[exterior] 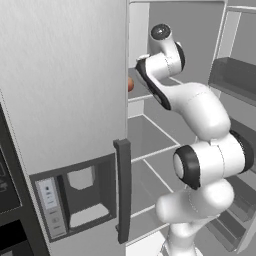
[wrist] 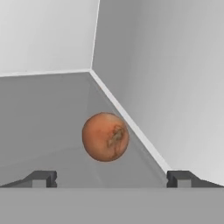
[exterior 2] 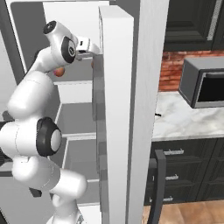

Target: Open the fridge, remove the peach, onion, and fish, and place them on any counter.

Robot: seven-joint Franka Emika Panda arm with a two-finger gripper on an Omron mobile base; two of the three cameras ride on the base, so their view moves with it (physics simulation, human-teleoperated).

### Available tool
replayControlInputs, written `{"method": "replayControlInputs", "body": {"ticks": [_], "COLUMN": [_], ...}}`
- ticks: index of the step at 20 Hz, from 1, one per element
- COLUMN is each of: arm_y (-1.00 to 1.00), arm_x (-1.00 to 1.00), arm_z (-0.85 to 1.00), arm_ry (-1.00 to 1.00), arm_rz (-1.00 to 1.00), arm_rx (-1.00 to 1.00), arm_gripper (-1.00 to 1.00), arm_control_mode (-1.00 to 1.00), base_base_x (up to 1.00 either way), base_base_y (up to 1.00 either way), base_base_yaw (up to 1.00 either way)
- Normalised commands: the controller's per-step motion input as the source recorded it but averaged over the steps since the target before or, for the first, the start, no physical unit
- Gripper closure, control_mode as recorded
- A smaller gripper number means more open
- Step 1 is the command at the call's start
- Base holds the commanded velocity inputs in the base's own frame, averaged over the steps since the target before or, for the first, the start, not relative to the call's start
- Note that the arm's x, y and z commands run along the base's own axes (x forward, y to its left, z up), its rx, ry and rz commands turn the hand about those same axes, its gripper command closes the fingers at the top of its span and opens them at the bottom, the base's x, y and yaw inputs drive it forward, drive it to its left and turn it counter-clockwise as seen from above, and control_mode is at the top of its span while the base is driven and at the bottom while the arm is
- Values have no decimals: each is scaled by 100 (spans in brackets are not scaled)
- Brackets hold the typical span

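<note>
In the hand view we see our end effector (wrist: 111,178) with its two dark fingertips (wrist: 43,178) standing wide apart and nothing between them. Just ahead of the gap sits a round orange-red fruit with a brownish blotch, which we take for the peach (wrist: 105,136). It rests on a grey shelf (wrist: 43,113), close to the corner where the shelf's back edge and side edge meet the pale inner walls of the fridge; it is not touched by either fingertip.

From the left base view we see the arm (exterior: 200,115) reaching up and into the open fridge (exterior: 65,80), the wrist at the level of an upper shelf, and a sliver of the peach (exterior: 131,84) shows past the edge of the closed door (exterior: 60,100), at that shelf's left edge. That door carries a dark vertical handle (exterior: 123,190) and a dispenser recess (exterior: 80,195). Lower grey shelves lie below the arm.

From the right base view the peach (exterior 2: 59,71) shows as an orange spot behind the arm's wrist, on the same upper shelf. The open door (exterior 2: 131,109) stands edge-on in the middle of that view. Past it to the right lies the marbled worktop (exterior 2: 183,118) over black cabinets (exterior 2: 188,170), with a microwave (exterior 2: 203,87) standing at its back edge against a brick wall (exterior 2: 175,65). We cannot make out the fish or the onion.
</note>
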Motion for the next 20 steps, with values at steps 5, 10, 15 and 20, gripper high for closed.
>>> {"method": "replayControlInputs", "body": {"ticks": [5, 10, 15, 20], "arm_y": [-19, -13, -6, -1], "arm_x": [32, 29, 30, 51], "arm_z": [-28, -36, -24, -19], "arm_ry": [4, 6, 5, 2], "arm_rz": [-6, -4, -2, 0], "arm_rx": [0, 0, 2, 6], "arm_gripper": [-100, -100, -100, -100], "arm_control_mode": [-100, -100, -100, -100], "base_base_x": [0, 0, 0, 0], "base_base_y": [0, 0, 0, 0], "base_base_yaw": [0, 0, 0, 0]}}
